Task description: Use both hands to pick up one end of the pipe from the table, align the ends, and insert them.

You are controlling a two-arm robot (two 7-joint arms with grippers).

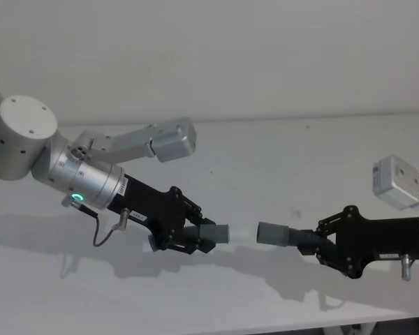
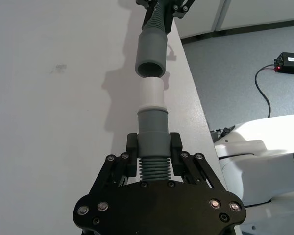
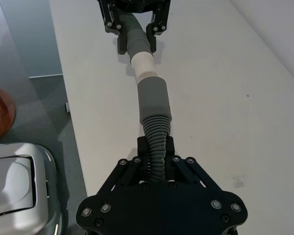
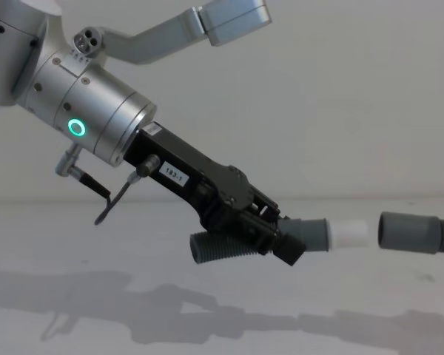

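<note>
- Grey hose pieces are lifted above the desk (image 1: 279,146), each clamped in closed jaws: left gripper (image 1: 195,237), right gripper (image 1: 320,246).
- Alignment step: white spigot (image 4: 349,234) faces open sleeve (image 4: 407,231), just apart.
- Next, likely a straight push together.

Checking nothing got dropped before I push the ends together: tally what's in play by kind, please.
Hose pieces: 2, one with the white spigot in the left gripper, one with the open sleeve in the right gripper
Grippers: 2
Total: 4

Sleeve piece (image 4: 422,233) cut off at chest view's edge
</note>
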